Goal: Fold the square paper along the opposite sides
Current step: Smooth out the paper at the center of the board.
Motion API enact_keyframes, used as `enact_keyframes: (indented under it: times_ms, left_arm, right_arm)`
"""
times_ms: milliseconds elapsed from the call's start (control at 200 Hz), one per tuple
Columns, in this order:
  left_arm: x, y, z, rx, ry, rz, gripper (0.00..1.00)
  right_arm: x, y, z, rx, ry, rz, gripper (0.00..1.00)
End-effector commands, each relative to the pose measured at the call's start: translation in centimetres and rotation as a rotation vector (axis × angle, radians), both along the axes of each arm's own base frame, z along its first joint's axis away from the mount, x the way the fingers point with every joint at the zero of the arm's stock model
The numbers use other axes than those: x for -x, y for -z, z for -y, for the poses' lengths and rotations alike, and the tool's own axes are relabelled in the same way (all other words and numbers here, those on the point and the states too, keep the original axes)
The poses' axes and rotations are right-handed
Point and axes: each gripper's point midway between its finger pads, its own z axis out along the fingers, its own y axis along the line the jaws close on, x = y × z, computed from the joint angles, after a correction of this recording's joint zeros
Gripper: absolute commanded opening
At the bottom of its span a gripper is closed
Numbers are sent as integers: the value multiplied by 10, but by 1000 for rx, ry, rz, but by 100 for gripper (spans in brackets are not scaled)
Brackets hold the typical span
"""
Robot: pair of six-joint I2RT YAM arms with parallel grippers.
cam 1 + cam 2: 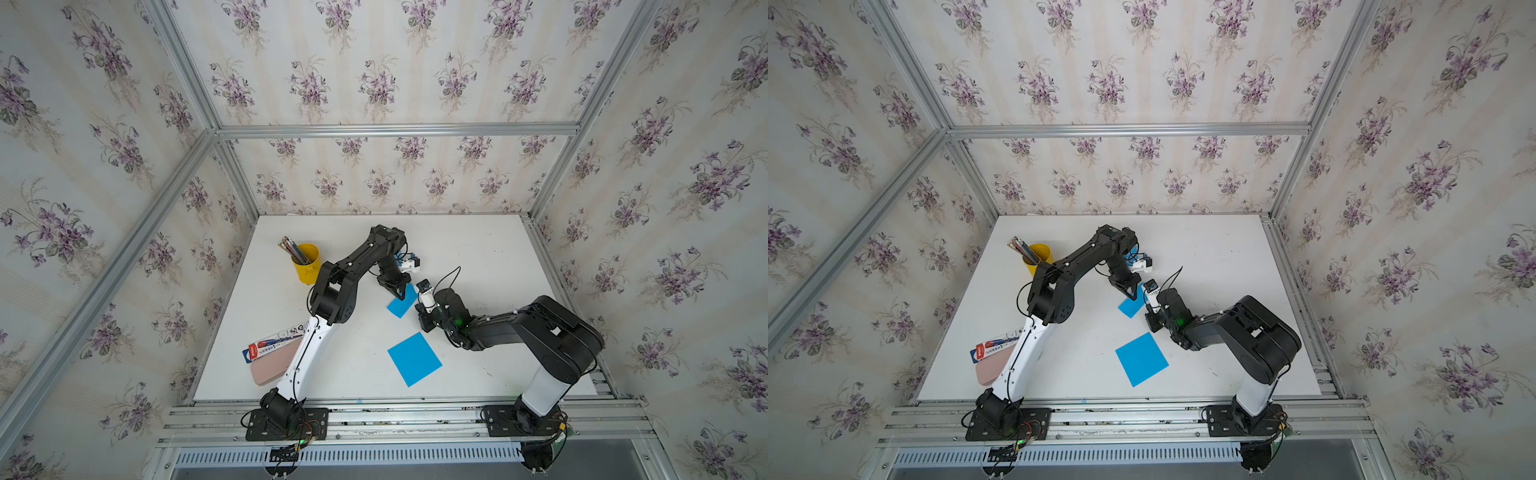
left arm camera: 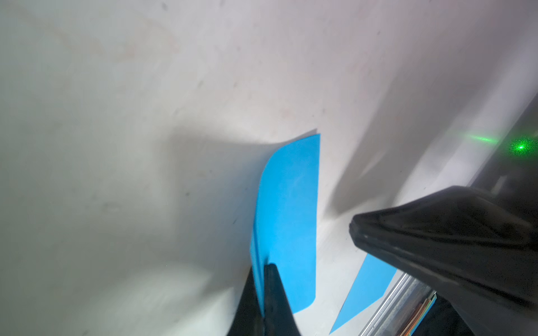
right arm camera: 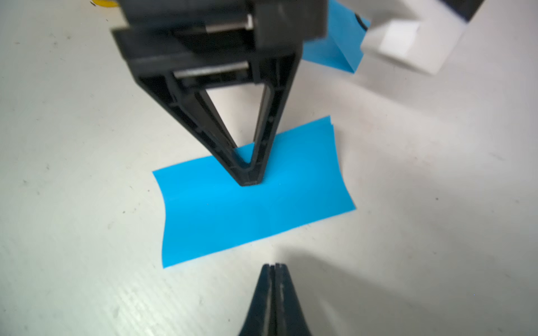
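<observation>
Right tool (image 3: 273, 266) just beside paper (image 3: 233, 215) edge

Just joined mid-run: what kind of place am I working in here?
Probably a lab robot cell dressed like a room: aluminium frame, floral wallpaper panels, white tabletop with a yellow pencil cup.

A white table (image 1: 478, 249) fills the floor of a cell with floral wallpaper (image 1: 374, 83) and an aluminium frame (image 1: 395, 131). At 10 o'clock on the table stands a yellow cup (image 1: 306, 266) of pencils (image 1: 293, 249). At 8 o'clock a packaged pen (image 1: 274, 343) lies across a pink case (image 1: 270, 365).
</observation>
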Motion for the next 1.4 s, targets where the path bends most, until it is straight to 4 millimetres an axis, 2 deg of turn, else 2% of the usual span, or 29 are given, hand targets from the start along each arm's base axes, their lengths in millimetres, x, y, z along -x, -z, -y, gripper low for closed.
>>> enact_keyframes:
  times_ms: [0, 180, 420, 609, 924, 999, 1064, 1184, 1244, 1334, 1399]
  left_arm:
    - [2, 11, -8, -57, 10, 3, 0]
    - [0, 9, -9, -57, 15, 11, 0]
    - [1, 11, -9, -57, 16, 6, 0]
    - [1, 12, -9, -60, 17, 8, 0]
    - [-1, 17, -12, -66, 13, 7, 0]
    - [-1, 18, -11, -68, 12, 3, 0]
    - [-1, 18, -11, -66, 11, 2, 0]
    - [1, 19, -11, -66, 10, -5, 0]
    - [1, 19, -11, -67, 10, -7, 0]
    - [2, 20, -12, -71, 10, -8, 0]
    - [2, 20, -12, -71, 12, -10, 0]
  right_arm:
    - [-6, -22, -22, -60, -69, 89, 0]
    - [-18, -13, -37, -44, -95, 82, 0]
    - [-18, 24, -32, 24, -66, -8, 0]
    - [-4, 40, -17, 64, -43, -75, 0]
    - [28, 46, 13, 88, -3, -147, 0]
    - [32, 44, 17, 87, -5, -143, 0]
    - [28, 32, 11, 68, -25, -106, 0]
    - [11, -10, -18, -22, -74, -10, 0]
    - [7, -23, -32, -53, -100, 28, 0]
    - [6, -28, -48, -76, -130, 47, 0]
    - [9, -19, -54, -69, -141, 31, 0]
